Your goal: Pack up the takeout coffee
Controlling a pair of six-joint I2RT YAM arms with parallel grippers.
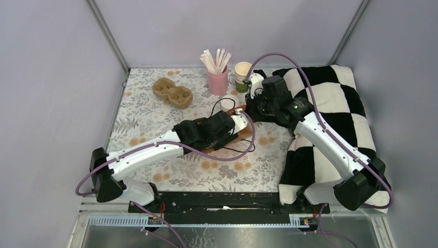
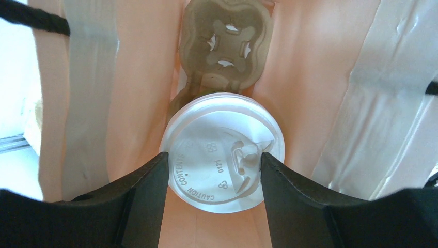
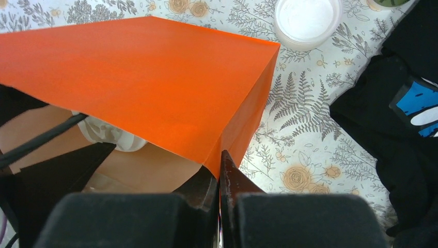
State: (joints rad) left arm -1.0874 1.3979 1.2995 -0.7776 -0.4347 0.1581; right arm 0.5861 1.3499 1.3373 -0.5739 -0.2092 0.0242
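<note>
Floral table [image 1: 155,119]: carrier [image 1: 172,92], pink cup [image 1: 217,81] and cup stack [image 1: 242,76] by far edge, bag [image 3: 144,77] mid-table, cushion [image 1: 341,103] along right edge.

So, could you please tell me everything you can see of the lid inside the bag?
The lid is round, white and glossy, plastic by its look, with a raised rim, a sip tab and embossed lettering including CAUTION CONTENTS. It faces the left wrist camera, inside the orange bag, nearer than a brown pulp carrier at the bag's far end. The left gripper has a black finger on each side of it; whether they squeeze it is unclear. What lies under it is hidden.
</note>
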